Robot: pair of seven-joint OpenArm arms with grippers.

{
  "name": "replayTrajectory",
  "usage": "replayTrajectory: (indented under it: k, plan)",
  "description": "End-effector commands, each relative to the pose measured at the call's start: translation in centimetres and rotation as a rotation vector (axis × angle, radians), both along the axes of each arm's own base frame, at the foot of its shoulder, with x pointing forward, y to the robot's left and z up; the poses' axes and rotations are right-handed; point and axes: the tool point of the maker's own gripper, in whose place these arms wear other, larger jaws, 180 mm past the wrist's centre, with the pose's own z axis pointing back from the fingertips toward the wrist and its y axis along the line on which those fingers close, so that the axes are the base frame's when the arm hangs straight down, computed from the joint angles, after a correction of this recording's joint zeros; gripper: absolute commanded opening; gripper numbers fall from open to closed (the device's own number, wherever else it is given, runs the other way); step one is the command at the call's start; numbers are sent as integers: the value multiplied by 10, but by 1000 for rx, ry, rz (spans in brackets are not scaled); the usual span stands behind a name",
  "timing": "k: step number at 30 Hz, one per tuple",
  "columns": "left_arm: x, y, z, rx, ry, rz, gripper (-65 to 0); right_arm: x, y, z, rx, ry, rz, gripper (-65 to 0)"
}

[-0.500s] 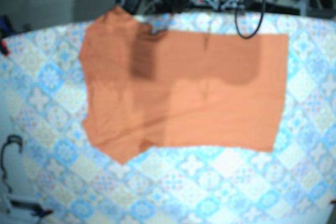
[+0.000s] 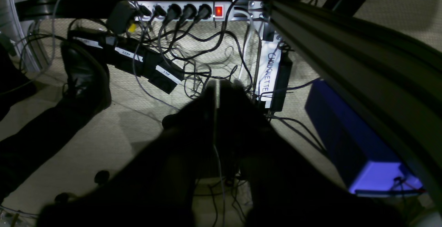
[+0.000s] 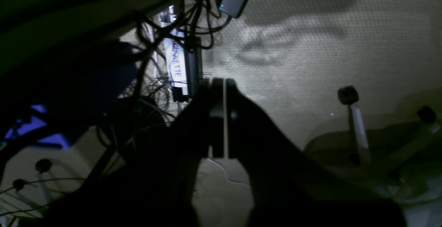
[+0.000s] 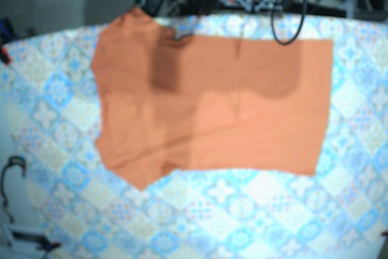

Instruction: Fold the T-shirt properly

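An orange T-shirt (image 4: 212, 104) lies spread flat on the patterned tablecloth (image 4: 242, 210) in the base view. Its sleeves are at the left, and its straight hem runs down the right side. Neither gripper appears over the table in that view. In the left wrist view my left gripper (image 2: 217, 84) is a dark silhouette with its fingers pressed together and nothing held, hanging over the floor. My right gripper (image 3: 223, 82) looks the same in the right wrist view: shut, with nothing in it and away from the shirt.
Cables (image 4: 285, 10) and arm bases crowd the table's far edge. Below the wrist cameras are a power strip (image 2: 193, 11), a person's black shoe (image 2: 86, 78), a blue box (image 2: 352, 144) and a chair castor (image 3: 348, 95).
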Motion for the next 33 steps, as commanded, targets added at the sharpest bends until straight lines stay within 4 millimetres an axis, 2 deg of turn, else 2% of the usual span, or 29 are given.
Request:
replayTrajectory:
  k: [1,13,18,19,23,26,27,31,33]
  plan:
    - [0,0,0,4,-5,1,-648,-4,2,0,4,0,-5,-645]
    - [0,0,0,4,-7,1,-648,-5,5,1,8,2,-6,-645]
    - [-14,1,0,6,9,-6,-648,-6,5,1,8,0,-4,-645]
    - [-12,2,1,7,-2,-12,-648,-12,4,1,7,8,-4,-645]
    - [-36,7,4,15,-9,-20,-648,-36,-1,4,0,17,-2,-645]
    - [-54,21,8,36,-8,-27,-648,-54,-20,9,-28,17,16,-646]
    - [-61,23,10,39,-4,-29,-648,-61,-20,11,-25,16,41,-646]
    - [-87,44,19,71,4,-49,-648,-96,-31,22,-16,33,180,-647]
    - [-98,64,25,97,6,-73,-648,-113,-30,29,-2,39,229,-647]
